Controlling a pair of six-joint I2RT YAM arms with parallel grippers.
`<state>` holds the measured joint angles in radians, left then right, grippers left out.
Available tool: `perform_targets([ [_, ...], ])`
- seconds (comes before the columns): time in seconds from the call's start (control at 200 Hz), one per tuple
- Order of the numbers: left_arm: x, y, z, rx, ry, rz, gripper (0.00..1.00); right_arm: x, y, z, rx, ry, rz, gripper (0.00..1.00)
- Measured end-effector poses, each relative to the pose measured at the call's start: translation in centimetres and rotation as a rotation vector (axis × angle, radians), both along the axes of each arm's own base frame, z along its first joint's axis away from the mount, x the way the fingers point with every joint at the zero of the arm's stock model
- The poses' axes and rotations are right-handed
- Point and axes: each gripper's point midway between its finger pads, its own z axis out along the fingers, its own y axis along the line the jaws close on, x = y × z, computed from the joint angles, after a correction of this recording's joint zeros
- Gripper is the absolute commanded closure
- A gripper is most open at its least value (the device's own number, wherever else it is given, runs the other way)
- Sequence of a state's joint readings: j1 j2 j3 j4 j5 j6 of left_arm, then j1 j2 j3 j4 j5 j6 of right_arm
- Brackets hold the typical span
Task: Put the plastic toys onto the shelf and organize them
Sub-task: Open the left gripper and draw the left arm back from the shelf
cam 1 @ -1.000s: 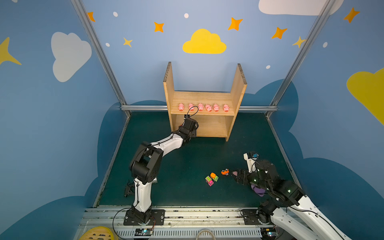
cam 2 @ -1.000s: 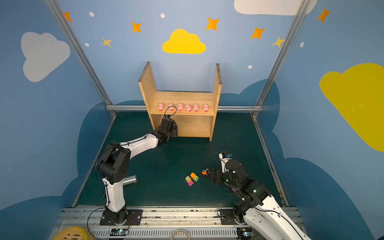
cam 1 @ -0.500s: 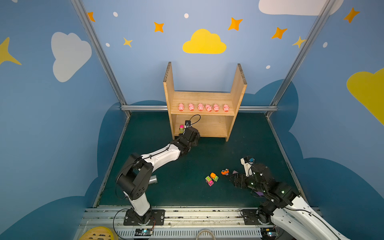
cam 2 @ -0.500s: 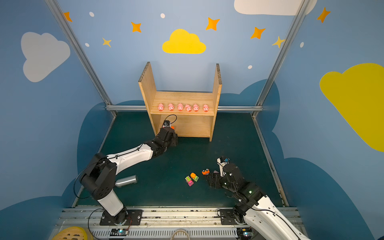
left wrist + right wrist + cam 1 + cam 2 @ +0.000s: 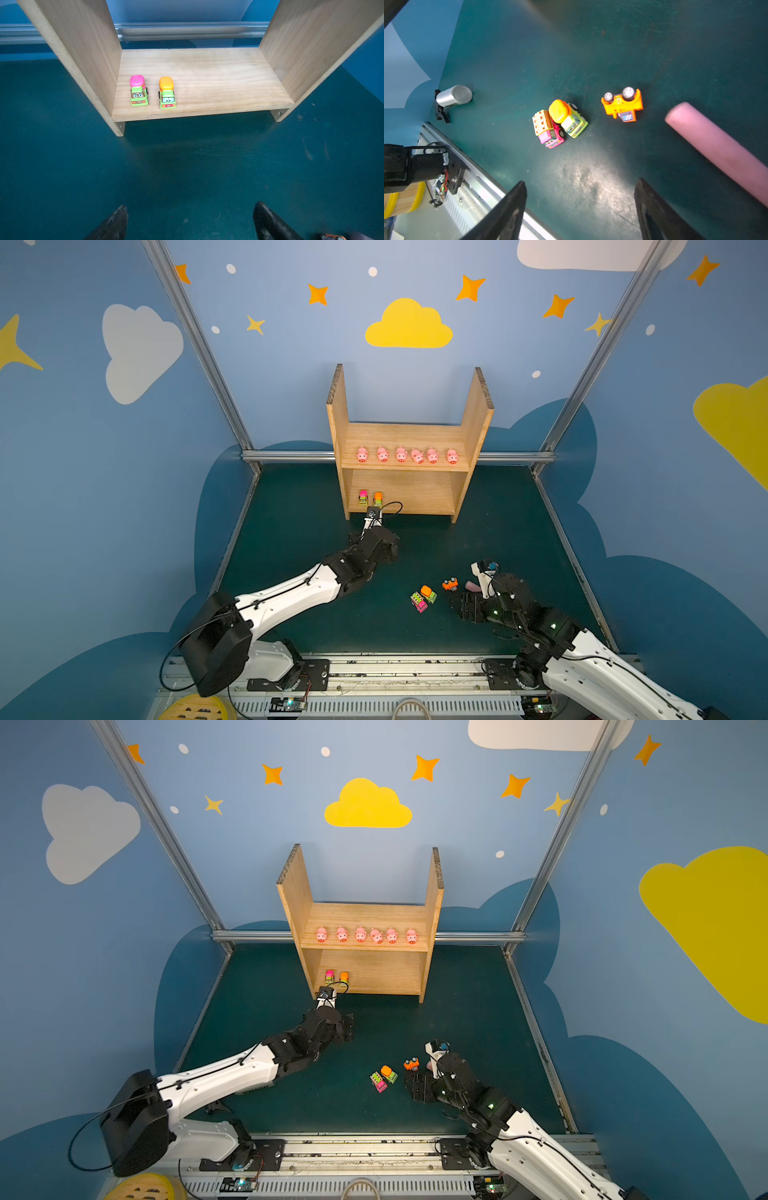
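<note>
**Left arm backs off the shelf, two trucks parked**

Since a second ago the left arm has pulled back from the shelf's lower board, and the right arm has dropped lower beside the loose vehicles.

The left gripper (image 5: 191, 207) is now released. Its fingers are spread wide over bare worktop (image 5: 478, 539) with nothing between them, a little toward 11 o'clock from the worktop's centre.

The shelf (image 5: 338, 427) stands at 12 o'clock, against the back wall. Six pigs (image 5: 401, 454) line its upper board (image 5: 407, 433), snouts facing forward. On the lower board (image 5: 218, 83), at the 9 o'clock end, the pink-topped truck (image 5: 138, 91) stands just beside the side panel. The orange-topped truck (image 5: 167, 93) stands next to it on the 3 o'clock side. The two are apart, upright and facing out.

A silver cylinder (image 5: 453, 96) lies on its side near the front rail.

Three vehicles are on the worktop at about 5 o'clock.
- The pink truck (image 5: 548, 128) and the lime truck (image 5: 569, 118) are touching.
- The orange vehicle (image 5: 623, 105) lies wheels-up at their 2 o'clock, a little apart.

The right gripper (image 5: 581, 182) is low at about 4 o'clock from the pair, spread open and empty. A pink handle (image 5: 716, 145) lies at 3 o'clock of the overturned orange vehicle.
</note>
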<state>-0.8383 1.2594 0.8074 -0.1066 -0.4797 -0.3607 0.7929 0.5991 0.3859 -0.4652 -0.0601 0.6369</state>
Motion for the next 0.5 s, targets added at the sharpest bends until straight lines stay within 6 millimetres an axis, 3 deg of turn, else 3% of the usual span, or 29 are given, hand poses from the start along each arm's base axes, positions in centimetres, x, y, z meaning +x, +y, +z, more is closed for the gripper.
perform_targets([
  [0.245, -4.4, 3.7, -0.2, -0.070, 0.000, -0.007, 0.03, -0.2, 1.7, -1.0, -0.031, 0.003, 0.043, 0.24],
  [0.501, -7.6, 7.1, -1.4, -0.155, 0.009, 0.028, 0.01, 0.0, 3.3, -2.1, -0.052, -0.003, 0.074, 0.25],
])
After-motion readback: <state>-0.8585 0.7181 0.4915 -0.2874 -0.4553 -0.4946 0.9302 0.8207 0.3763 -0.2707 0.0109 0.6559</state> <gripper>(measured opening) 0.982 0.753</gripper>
